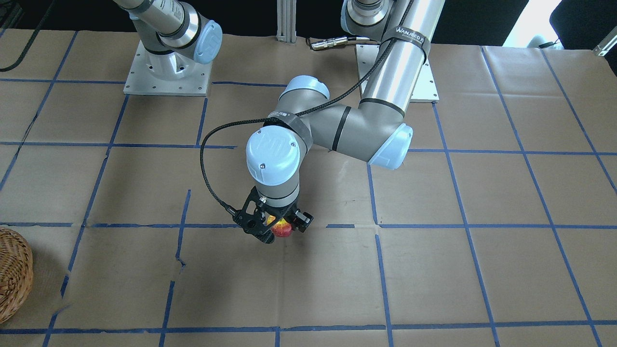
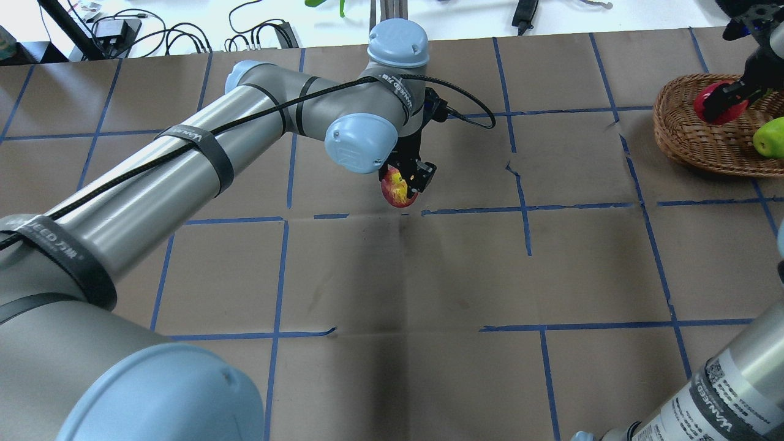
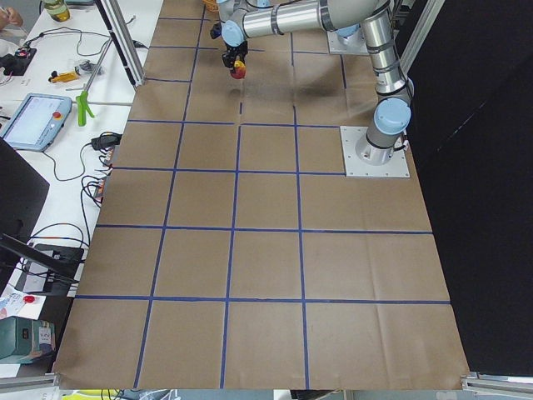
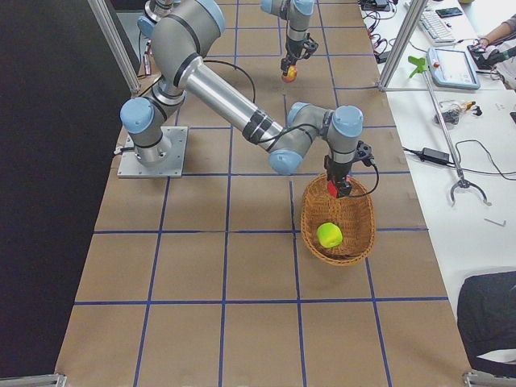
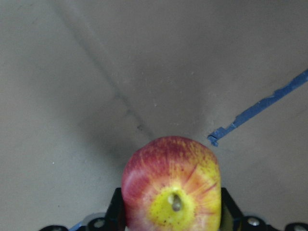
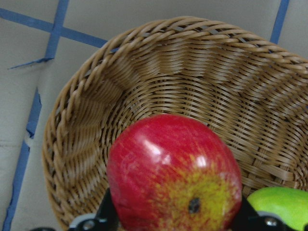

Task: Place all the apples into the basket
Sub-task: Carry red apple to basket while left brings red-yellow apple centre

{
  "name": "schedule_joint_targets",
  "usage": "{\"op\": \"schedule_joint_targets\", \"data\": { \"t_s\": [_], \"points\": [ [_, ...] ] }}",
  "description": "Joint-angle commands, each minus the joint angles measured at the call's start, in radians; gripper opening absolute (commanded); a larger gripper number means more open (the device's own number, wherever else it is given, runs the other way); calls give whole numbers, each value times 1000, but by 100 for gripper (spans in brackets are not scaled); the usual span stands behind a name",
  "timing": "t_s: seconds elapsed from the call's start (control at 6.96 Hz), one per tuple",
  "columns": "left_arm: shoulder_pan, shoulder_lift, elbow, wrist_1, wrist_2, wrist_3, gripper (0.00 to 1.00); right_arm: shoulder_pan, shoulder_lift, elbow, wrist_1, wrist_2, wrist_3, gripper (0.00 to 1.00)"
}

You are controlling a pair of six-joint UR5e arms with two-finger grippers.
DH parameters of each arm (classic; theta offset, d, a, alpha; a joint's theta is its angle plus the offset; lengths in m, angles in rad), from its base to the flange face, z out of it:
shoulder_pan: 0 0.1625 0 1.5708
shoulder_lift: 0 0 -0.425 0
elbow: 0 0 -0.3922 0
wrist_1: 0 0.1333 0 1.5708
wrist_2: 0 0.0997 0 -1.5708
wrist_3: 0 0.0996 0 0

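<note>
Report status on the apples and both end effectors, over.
Left end effector shut on red-yellow apple, mid-table, off the surface. Right end effector shut on red apple over basket. Green apple in basket. Nothing seen blocking the way.

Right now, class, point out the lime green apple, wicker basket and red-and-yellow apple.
Lime green round apple point(image 4: 329, 235): exterior right view, centre.
Round woven wicker basket point(image 4: 360, 222): exterior right view, right wall.
Red-and-yellow round apple point(image 2: 397, 191): overhead exterior view, centre.
</note>
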Motion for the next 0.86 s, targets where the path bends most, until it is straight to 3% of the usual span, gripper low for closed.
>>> {"op": "schedule_joint_targets", "data": {
  "t_s": [0.0, 0.14, 0.29, 0.43, 0.72],
  "points": [
    [2, -30, -37, 102, -3, 8, 38, -38, 57, -13, 5, 3, -13, 25],
    [6, -32, -37, 104, -6, 2, 94, -65, 69, 1, 14, 6, -10, 25],
    [6, -17, -31, 92, 0, -1, 98, -68, 70, 7, 14, 5, -7, 54],
    [9, -3, -25, 82, 1, 4, 98, -68, 64, 3, 18, 3, -5, 88],
    [69, 113, 21, -19, 0, 16, 98, -61, 38, 3, 35, -4, 0, 96]
  ]
}}
